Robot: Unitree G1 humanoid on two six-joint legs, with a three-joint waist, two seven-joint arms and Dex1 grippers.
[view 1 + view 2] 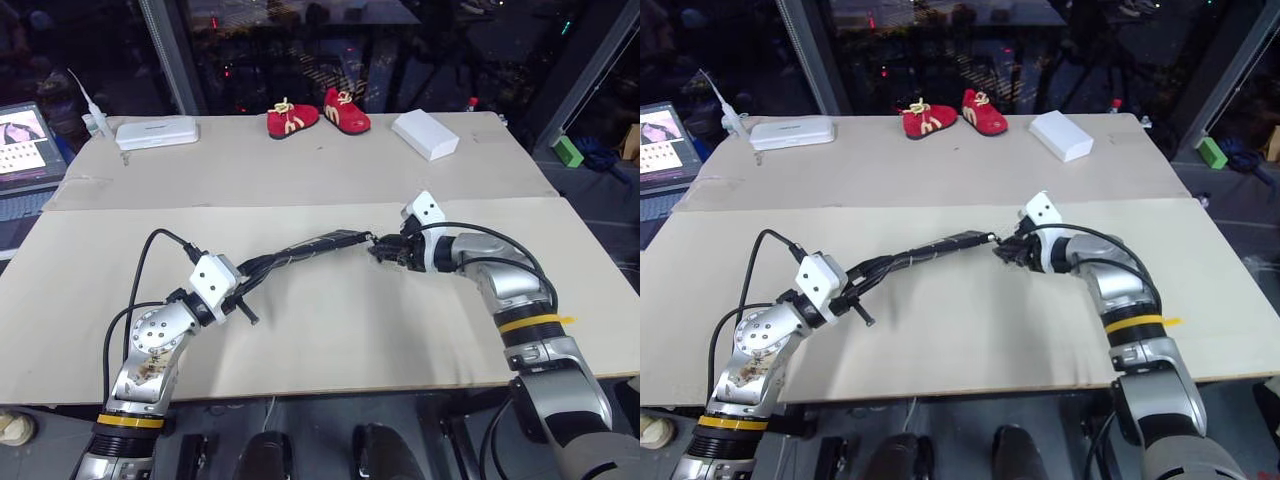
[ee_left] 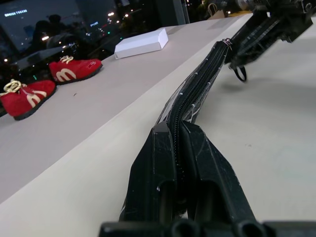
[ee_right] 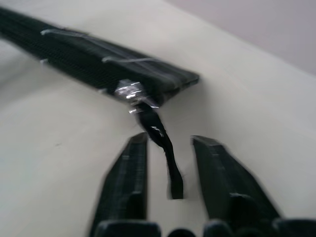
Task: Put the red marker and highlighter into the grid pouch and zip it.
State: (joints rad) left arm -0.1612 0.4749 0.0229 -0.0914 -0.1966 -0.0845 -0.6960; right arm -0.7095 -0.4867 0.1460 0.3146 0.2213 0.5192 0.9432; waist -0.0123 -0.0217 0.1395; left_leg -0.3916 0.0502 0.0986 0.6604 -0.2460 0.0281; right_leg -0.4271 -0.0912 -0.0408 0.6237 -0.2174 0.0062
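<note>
The grid pouch (image 1: pixel 300 250) hangs edge-up above the tabletop (image 1: pixel 330 340), stretched between the two arms. The left tool (image 2: pixel 177 148) is clamped on one end of the grid pouch. At the other end, the right tool (image 3: pixel 168 168) has its fingers apart on either side of the cord pull (image 3: pixel 160 148), which dangles from the zipper slider (image 3: pixel 129 93) without either finger pressing it. Beyond the grid pouch sit the red shoes (image 1: pixel 318 113).

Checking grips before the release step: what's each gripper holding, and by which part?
Left gripper: grid pouch, pinched at its end. Right gripper: open, holding nothing; cord pull hangs loose between its fingers.
</note>
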